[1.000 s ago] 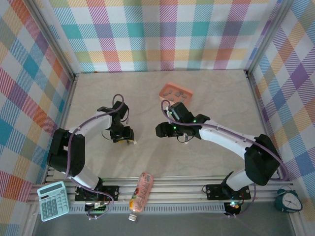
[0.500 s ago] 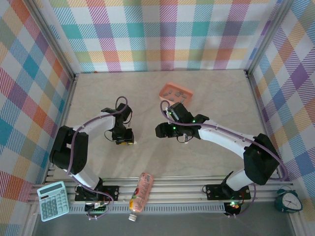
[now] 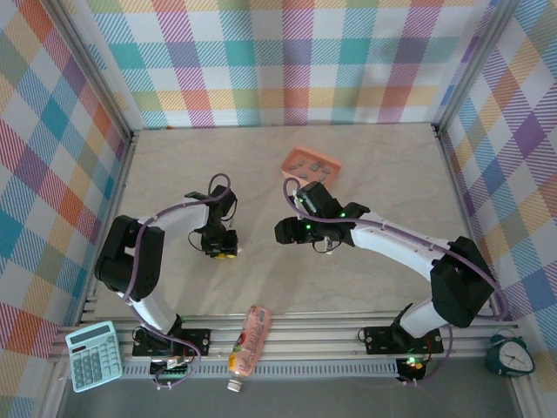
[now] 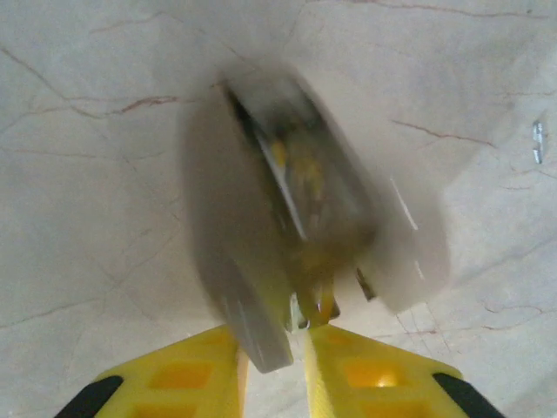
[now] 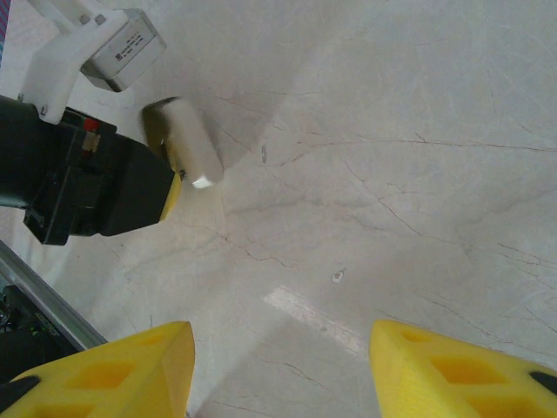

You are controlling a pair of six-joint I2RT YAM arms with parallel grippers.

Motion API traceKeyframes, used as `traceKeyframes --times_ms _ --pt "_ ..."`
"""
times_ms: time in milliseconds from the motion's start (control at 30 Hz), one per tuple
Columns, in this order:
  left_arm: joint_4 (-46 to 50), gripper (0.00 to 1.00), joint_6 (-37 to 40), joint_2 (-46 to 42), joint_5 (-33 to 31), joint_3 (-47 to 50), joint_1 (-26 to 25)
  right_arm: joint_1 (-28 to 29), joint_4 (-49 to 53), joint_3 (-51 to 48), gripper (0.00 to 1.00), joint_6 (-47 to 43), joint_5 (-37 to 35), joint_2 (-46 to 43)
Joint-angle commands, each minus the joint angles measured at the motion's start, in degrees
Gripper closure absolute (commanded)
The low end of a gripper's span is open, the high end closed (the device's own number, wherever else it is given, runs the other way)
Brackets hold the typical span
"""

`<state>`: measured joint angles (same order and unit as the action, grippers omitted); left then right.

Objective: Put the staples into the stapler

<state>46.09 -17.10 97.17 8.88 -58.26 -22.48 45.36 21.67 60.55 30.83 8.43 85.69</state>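
Calculator (image 3: 94,354) on the near rail at seven o'clock, pale teal, key markings too small to read. Pink bottle (image 3: 250,340) lies on its side at six o'clock, its printed wrap illegible. A teal alarm clock (image 3: 513,353) sits at five o'clock. Onto the marbled table (image 3: 392,183) now: the left gripper (image 4: 277,335) has its yellow fingers drawn close, pinching the near end of the white stapler (image 5: 190,150). Motion blur smears that stapler in the left wrist view, with a flash of yellow inside it. From the right wrist view the stapler pokes out of the left gripper at ten o'clock, and above it is a white label (image 5: 130,43) whose print can't be made out. The right gripper (image 5: 280,335) hovers over bare table at the stapler's three o'clock, fingers spread wide and holding nothing. One loose staple piece (image 4: 537,142) glints on the table at two o'clock from the stapler. Further back, at twelve o'clock from the right gripper, the staples (image 3: 311,162) lie as grey strips in the salmon tray (image 3: 287,164), well apart from both grippers.
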Motion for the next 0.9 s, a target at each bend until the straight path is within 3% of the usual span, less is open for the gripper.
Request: traceKeyframes --times_ms 0,200,300,700,867 --pt "-0.1 0.79 0.1 0.7 -0.3 0.0 -0.4 0.3 0.3 0.8 0.45 -0.9 -0.3 -0.4" --pt "0.6 0.88 0.3 -1.6 -0.9 -0.6 -0.5 0.3 0.0 0.9 0.45 -1.1 -0.4 -0.4" --pt "1.4 0.86 0.6 -2.6 -2.0 -1.4 -0.5 0.3 0.0 1.0 0.45 -1.2 -0.3 -0.3" --pt "0.3 0.33 -9.2 -6.9 -3.7 -7.4 -0.3 0.3 1.1 1.6 0.45 -1.6 -0.8 -0.7" --pt "1.3 0.24 -12.7 -3.6 -5.0 -8.1 0.5 0.3 1.7 1.7 0.45 -2.1 -0.9 -0.9"
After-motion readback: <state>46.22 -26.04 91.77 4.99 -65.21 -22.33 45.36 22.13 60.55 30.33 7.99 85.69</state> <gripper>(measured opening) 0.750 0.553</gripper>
